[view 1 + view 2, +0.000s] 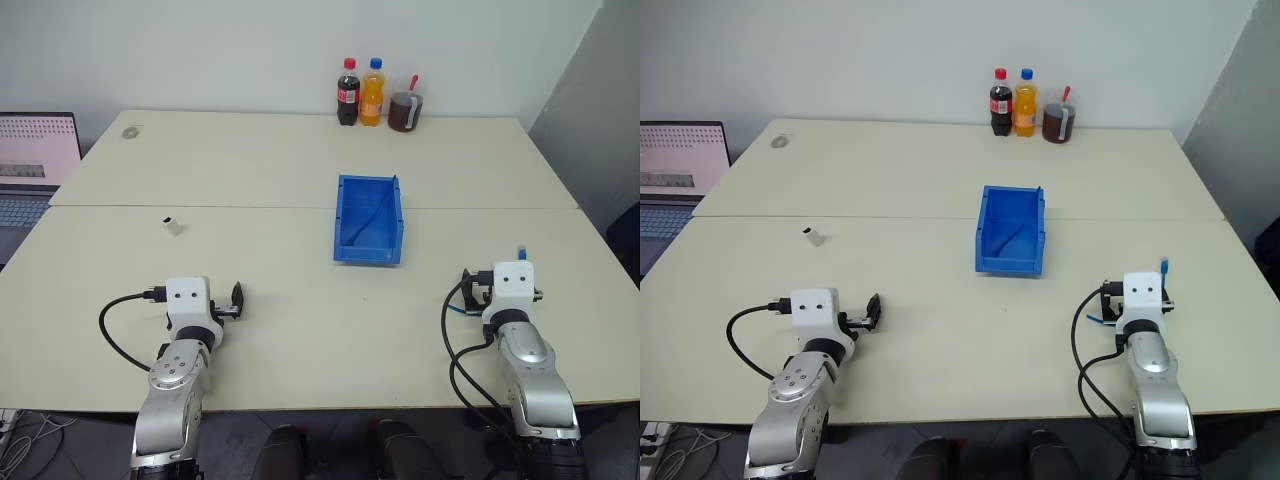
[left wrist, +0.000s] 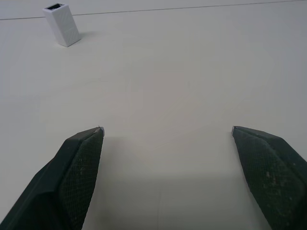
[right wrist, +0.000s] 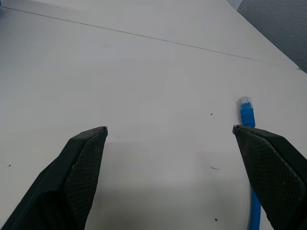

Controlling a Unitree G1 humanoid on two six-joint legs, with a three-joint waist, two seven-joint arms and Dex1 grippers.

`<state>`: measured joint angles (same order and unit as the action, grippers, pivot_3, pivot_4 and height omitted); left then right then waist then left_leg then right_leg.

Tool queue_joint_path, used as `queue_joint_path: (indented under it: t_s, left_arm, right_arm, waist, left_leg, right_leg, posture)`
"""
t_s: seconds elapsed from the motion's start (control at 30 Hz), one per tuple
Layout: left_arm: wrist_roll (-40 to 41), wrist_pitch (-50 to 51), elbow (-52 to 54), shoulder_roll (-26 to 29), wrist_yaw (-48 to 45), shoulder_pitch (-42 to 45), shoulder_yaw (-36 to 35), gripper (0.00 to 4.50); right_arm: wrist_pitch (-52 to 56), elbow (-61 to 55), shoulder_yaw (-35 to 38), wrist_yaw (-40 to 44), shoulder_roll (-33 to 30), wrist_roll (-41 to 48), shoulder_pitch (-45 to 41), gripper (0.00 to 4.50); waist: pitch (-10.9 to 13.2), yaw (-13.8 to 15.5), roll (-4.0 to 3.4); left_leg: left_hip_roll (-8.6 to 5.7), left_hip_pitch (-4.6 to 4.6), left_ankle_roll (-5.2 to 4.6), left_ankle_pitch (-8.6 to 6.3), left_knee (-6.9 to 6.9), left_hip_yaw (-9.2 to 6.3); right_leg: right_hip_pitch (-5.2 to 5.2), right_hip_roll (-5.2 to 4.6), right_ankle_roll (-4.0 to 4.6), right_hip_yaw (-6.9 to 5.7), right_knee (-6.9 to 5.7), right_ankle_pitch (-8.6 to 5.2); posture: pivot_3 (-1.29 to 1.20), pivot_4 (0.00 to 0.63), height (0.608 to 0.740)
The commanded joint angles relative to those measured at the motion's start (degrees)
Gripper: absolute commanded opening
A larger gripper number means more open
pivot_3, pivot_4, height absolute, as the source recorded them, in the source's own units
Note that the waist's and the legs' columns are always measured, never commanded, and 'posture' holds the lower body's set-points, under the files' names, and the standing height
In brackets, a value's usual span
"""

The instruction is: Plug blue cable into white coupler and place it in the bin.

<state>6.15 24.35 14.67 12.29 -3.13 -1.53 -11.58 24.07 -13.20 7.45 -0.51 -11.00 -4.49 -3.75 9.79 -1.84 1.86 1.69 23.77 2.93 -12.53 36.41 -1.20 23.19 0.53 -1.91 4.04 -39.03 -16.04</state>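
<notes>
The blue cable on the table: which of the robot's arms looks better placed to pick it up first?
The right. The blue cable lies just beside the right end effector, whose fingers stand open. The left end effector, also open, faces the white coupler on the other side of the table.

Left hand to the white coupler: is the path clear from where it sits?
Probably yes. The left hand is open and empty, and only bare table lies between it and the upright white coupler.

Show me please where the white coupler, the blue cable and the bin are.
white coupler [image 2: 62, 24]: left wrist view, front face.
blue cable [image 3: 247, 112]: right wrist view, near its plug.
bin [image 1: 368, 253]: left eye view, near wall.
</notes>
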Motion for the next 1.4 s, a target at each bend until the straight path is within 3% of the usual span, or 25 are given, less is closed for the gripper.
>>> queue_joint_path:
  t_s: [0.03,0.27,0.4,0.53,0.67,0.9,1.0,1.2,1.37,1.4]
  left_arm:
    - [-0.2,-1.2,0.3,0.0,0.0,0.7,-0.3,4.5]
    - [1.0,-1.1,0.5,0.6,-1.5,1.8,-0.5,4.5]
    - [1.1,-1.4,0.7,4.5,-6.9,4.7,1.4,4.5]
    - [3.5,-1.3,0.2,8.8,-16.6,13.6,5.9,4.5]
    - [7.3,-1.2,-2.0,11.6,-31.0,28.1,13.6,4.5]
    - [11.2,-4.3,-9.1,11.0,-50.6,41.8,23.7,4.5]
    - [11.3,-7.0,-15.1,8.3,-55.9,46.4,26.3,4.5]
    - [9.6,-11.9,-22.2,4.6,-59.1,50.5,27.8,4.5]
    - [8.6,-13.4,-24.5,2.8,-58.2,50.6,27.2,4.5]
    - [8.6,-13.3,-24.3,2.8,-58.4,50.5,27.1,4.5]
  right_arm:
    - [-0.5,-3.1,1.1,-0.5,-0.6,-0.4,0.0,4.45]
    - [-0.3,-3.6,1.8,-0.5,-1.0,-0.5,-0.1,4.45]
    - [0.5,-5.2,2.6,0.0,-2.1,-0.4,0.3,4.45]
    - [2.7,-6.2,4.2,1.2,-4.3,0.4,-1.2,4.45]
    - [5.2,-3.2,6.1,2.5,-7.1,1.5,-4.9,4.45]
    - [5.4,9.0,8.3,5.9,-12.1,3.3,-9.9,4.45]
    - [4.8,15.1,9.7,8.2,-14.4,5.1,-12.4,4.45]
    - [4.2,22.8,10.3,13.9,-16.7,9.3,-16.2,4.45]
    - [5.8,27.4,12.2,13.9,-17.1,11.6,-17.6,4.45]
    - [6.0,27.6,12.4,13.9,-17.1,12.0,-17.5,4.29]
  waist:
    - [0.0,0.0,0.0]
    - [0.0,0.0,0.0]
    - [0.0,0.0,0.0]
    - [0.0,0.3,0.01]
    - [0.0,0.2,0.01]
    - [0.0,-0.4,-0.07]
    - [0.0,-0.6,-0.12]
    - [0.1,-0.7,-0.15]
    - [0.0,-0.9,-0.19]
    - [0.0,-0.9,-0.19]
  left_leg:
    - [0.0,0.0,0.0,0.0,0.0,0.0]
    - [0.0,0.0,0.0,0.0,0.0,0.0]
    - [0.0,0.0,0.0,0.0,0.0,-0.01]
    - [-0.04,0.03,0.01,0.01,0.03,-0.05]
    - [-0.05,0.11,0.01,0.01,0.24,-0.04]
    - [-0.05,0.09,-0.03,-0.02,0.26,0.14]
    - [0.0,0.1,-0.03,-0.02,0.22,0.09]
    - [-0.02,0.12,-0.04,-0.02,0.34,0.12]
    - [-0.01,0.13,-0.05,-0.01,0.33,0.07]
    - [-0.01,0.14,-0.05,-0.01,0.34,0.07]
  right_leg:
    - [0.0,0.0,0.0,0.0,0.0,0.0]
    - [0.0,0.0,0.0,0.0,0.0,0.0]
    - [0.0,0.0,0.0,-0.01,0.0,0.0]
    - [-0.01,0.01,-0.01,-0.06,-0.01,0.01]
    - [-0.04,0.01,-0.07,-0.07,0.0,0.04]
    - [-0.04,0.05,0.07,0.09,0.03,0.18]
    - [0.0,0.15,0.15,0.06,0.01,0.2]
    - [-0.02,0.14,-0.12,0.11,0.0,0.07]
    - [-0.02,0.15,-0.1,0.1,-0.01,0.09]
    - [-0.02,0.15,-0.1,0.1,-0.01,0.09]
  posture:
    - [0.0,0.15,0.74]
    - [0.0,0.15,0.74]
    - [0.0,0.15,0.74]
    - [0.0,0.15,0.74]
    - [0.0,0.15,0.74]
    - [0.0,0.15,0.74]
    - [0.0,0.15,0.74]
    - [0.0,0.15,0.74]
    - [0.0,0.15,0.74]
    - [0.0,0.15,0.74]
